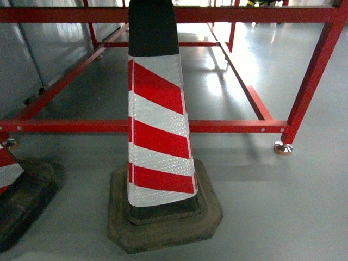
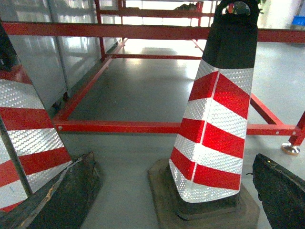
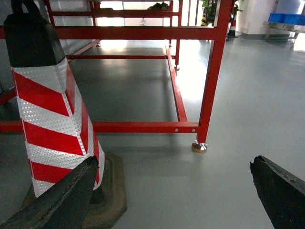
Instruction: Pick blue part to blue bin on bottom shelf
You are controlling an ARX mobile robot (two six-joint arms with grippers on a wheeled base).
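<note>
The blue part is out of view in all three views. The bottom shelf does not show either. Far off at the top right of the right wrist view, a blue box shape (image 3: 287, 18) rests on a steel ledge (image 3: 279, 27); it is too small to tell whether it is the blue bin. My left gripper (image 2: 172, 157) is open, its dark fingers (image 2: 66, 191) wide apart with nothing between them, low over the floor. My right gripper (image 3: 172, 161) is open too, its fingers (image 3: 279, 191) spread and empty. Neither gripper shows in the head view.
A red-and-white striped traffic cone (image 1: 157, 125) on a dark rubber base stands right in front. A second cone (image 1: 11, 174) is at the left edge. Behind them runs a red steel frame (image 1: 217, 126) with a levelling foot (image 1: 283, 148) on grey floor.
</note>
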